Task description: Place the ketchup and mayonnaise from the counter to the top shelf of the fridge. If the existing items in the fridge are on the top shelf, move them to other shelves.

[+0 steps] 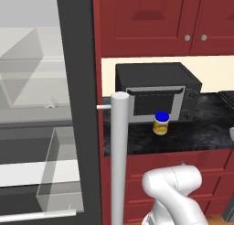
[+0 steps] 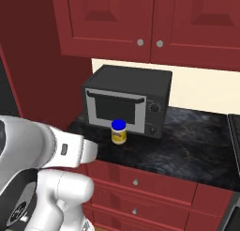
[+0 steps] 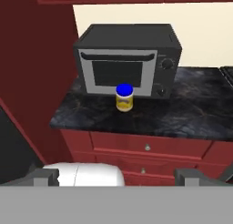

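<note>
The mayonnaise is a small jar with a blue lid and a yellow label. It stands upright on the dark stone counter, just in front of the toaster oven, and shows as the mayonnaise and the mayonnaise in the base views. My gripper is open, its fingertips far apart, and it hangs well short of the counter's front edge with nothing between them. The ketchup is out of view. The fridge stands open at the left, with glass shelves and clear bins.
A black toaster oven sits at the back of the counter, directly behind the jar. Red cabinets hang above and red drawers run below. The fridge's dark door frame and white handle bar stand between fridge and counter. A small pale item lies on a fridge shelf.
</note>
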Tool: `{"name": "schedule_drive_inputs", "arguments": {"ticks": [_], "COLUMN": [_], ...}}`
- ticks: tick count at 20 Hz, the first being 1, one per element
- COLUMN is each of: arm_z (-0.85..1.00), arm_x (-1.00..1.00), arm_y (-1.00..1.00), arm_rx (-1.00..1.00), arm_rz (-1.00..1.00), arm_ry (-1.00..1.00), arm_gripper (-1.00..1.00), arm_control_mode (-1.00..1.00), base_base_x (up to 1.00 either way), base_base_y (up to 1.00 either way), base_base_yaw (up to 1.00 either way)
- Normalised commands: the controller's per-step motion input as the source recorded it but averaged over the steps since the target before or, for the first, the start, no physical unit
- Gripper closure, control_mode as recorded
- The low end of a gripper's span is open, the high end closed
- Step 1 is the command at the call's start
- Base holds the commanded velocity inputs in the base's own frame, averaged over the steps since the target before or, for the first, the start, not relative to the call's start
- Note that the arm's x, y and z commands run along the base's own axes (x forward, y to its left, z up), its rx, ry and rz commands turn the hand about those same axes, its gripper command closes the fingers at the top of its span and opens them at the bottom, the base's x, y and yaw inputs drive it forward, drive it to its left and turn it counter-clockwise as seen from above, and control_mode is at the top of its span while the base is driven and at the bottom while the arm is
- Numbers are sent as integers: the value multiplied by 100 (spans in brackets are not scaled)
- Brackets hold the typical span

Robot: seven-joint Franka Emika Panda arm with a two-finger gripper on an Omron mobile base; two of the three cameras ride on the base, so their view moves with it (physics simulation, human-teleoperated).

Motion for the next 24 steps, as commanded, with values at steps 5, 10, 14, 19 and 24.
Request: {"name": "schedule_drive_inputs", "arguments": {"ticks": [5,10,14,19,24], "arm_z": [0,0,-5,-8,-32], "arm_x": [25,23,33,33,11], "arm_y": [-61,-34,-18,-3,24], "arm_rx": [11,9,12,12,6], "arm_rz": [29,26,28,31,22], "arm_ry": [0,0,0,0,-8], "arm_gripper": [-100,-100,-100,-100,-100], "arm_control_mode": [-100,-100,-100,-100,-100], "base_base_x": [0,0,0,0,0], "base_base_y": [0,0,0,0,0], "base_base_yaw": [0,0,0,0,0]}}
